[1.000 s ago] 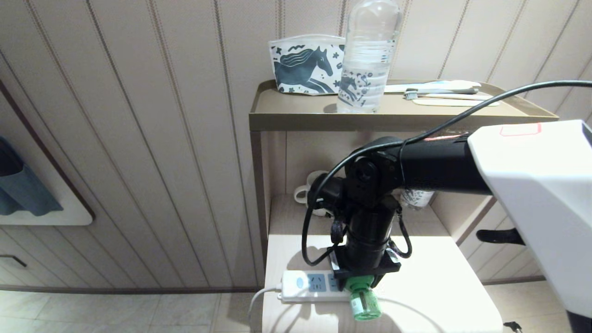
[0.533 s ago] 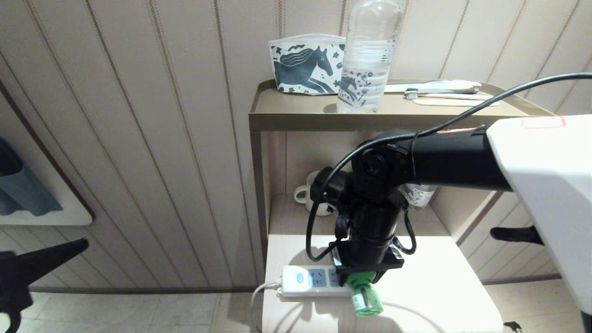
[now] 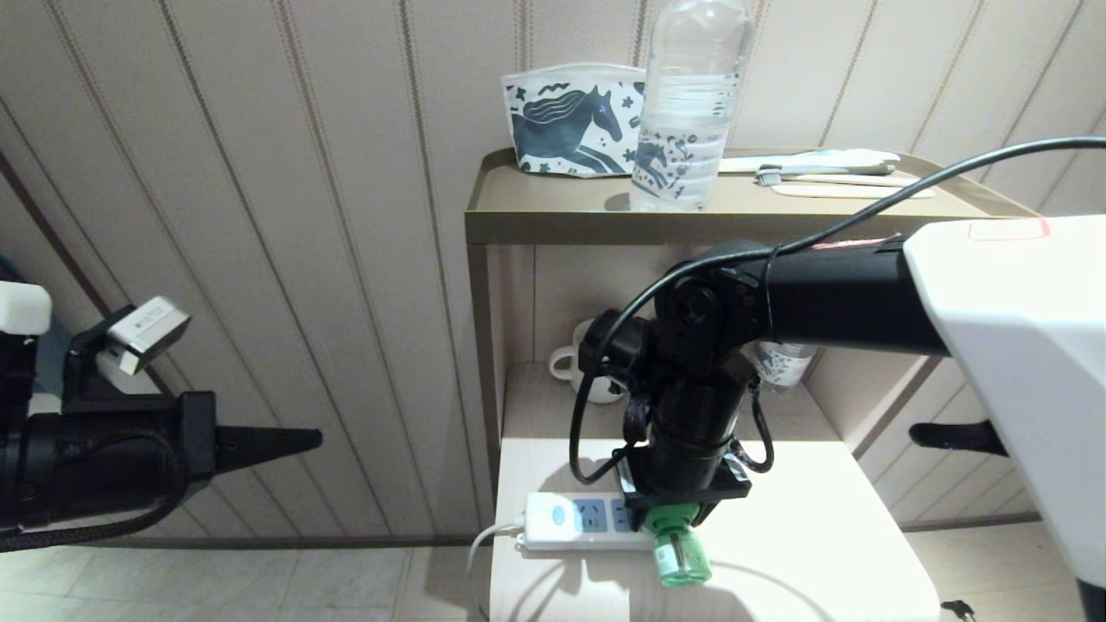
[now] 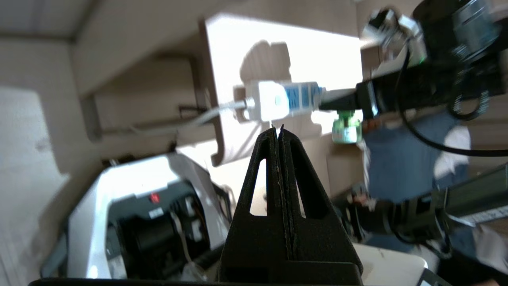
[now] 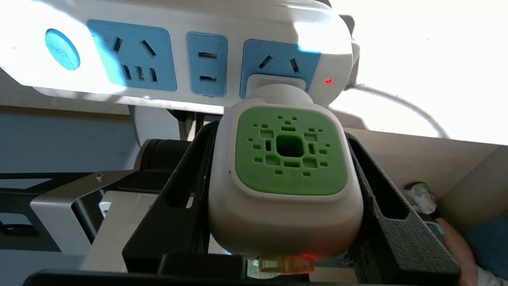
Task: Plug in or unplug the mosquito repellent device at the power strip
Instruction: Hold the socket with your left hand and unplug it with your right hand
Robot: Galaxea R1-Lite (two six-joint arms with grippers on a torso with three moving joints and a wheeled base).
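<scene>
Repellent device (image 5: 285,174) seated in power strip (image 5: 174,51), indicator lit, clamped between right gripper (image 5: 283,198) jaws; left gripper (image 4: 278,133) pressed closed, unladen, off-table; release or extraction outstanding.

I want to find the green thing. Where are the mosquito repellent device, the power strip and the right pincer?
mosquito repellent device (image 5: 291,151): right wrist view, green vent face.
power strip (image 5: 131,59): right wrist view, light-blue socket panel.
right pincer (image 5: 283,178): right wrist view, midway between fingers gripping the device.

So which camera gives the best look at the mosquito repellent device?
The right wrist view: the mosquito repellent device fills it, its white head with green face seated in the power strip, clamped by the right gripper. The head view shows only its green bottle; the left wrist view shows a small blur.
</scene>
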